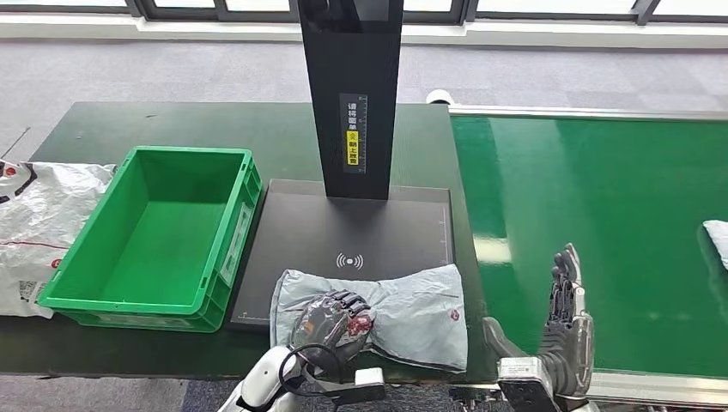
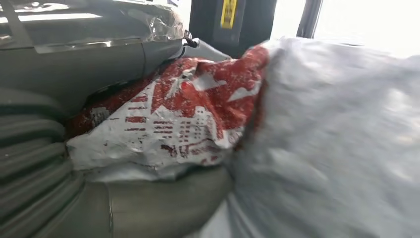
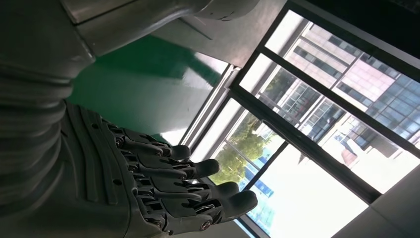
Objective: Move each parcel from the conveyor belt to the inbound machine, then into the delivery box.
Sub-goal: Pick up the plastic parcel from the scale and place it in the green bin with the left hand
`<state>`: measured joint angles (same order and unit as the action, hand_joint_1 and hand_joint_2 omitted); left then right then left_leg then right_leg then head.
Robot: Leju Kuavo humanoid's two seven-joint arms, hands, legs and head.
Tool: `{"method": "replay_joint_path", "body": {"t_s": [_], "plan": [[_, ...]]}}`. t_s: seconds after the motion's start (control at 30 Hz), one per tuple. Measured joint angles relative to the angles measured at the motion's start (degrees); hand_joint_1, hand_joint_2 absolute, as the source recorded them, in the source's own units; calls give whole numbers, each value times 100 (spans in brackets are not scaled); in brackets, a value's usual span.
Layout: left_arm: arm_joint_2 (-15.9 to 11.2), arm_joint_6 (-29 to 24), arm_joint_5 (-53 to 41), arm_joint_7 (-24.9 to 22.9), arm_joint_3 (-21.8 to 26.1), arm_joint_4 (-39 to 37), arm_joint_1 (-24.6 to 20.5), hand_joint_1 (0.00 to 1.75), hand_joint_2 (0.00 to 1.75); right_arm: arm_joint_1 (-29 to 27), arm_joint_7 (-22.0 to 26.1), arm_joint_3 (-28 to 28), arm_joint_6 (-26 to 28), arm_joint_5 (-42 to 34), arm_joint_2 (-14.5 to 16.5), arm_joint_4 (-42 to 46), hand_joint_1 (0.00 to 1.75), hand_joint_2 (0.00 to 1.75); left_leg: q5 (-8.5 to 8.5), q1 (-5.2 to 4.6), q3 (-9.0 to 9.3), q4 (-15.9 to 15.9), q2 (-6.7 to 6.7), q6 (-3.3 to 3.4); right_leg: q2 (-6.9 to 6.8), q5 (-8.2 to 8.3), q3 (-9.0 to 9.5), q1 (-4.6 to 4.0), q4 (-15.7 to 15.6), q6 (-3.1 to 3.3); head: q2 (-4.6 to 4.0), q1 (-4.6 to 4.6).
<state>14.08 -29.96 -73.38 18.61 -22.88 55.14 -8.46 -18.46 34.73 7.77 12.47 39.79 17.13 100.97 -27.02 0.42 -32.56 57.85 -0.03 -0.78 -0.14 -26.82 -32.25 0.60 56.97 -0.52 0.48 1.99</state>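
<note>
A grey plastic parcel (image 1: pixel 412 313) lies on the near edge of the inbound machine's black plate (image 1: pixel 343 227). My left hand (image 1: pixel 330 322) grips its bunched left end, fingers curled over it. In the left wrist view the parcel (image 2: pixel 322 148), with a red and white printed patch (image 2: pixel 188 119), is pressed between my thumb (image 2: pixel 148 203) and the fingers above. My right hand (image 1: pixel 562 330) stands upright over the near edge of the green conveyor belt (image 1: pixel 601 189), holding nothing. Its fingers (image 3: pixel 198 188) are stretched out in the right wrist view. The green delivery box (image 1: pixel 154 240) sits left of the machine.
The machine's black post (image 1: pixel 352 94) rises behind the plate. Another pale parcel (image 1: pixel 718 239) lies at the belt's right edge. White plastic bags (image 1: pixel 39 223) lie on the dark table left of the box.
</note>
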Motion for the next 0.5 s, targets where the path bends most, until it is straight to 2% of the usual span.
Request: {"method": "replay_joint_path", "body": {"t_s": [0.17,0.5], "plan": [[25,-302,454,255,4,469,198,175,175,-78,162,185,-178,-70,52,47,0,175,0,0,-1,0,0,0,0,0,0,0,0,0,0,1],[28,-298,1272,742,23,1322,531,175,175,-82,191,362,-333,-75,90,56,0,175,0,0,-3,0,0,0,0,-1,-1,0,0,0,0,1]]}}
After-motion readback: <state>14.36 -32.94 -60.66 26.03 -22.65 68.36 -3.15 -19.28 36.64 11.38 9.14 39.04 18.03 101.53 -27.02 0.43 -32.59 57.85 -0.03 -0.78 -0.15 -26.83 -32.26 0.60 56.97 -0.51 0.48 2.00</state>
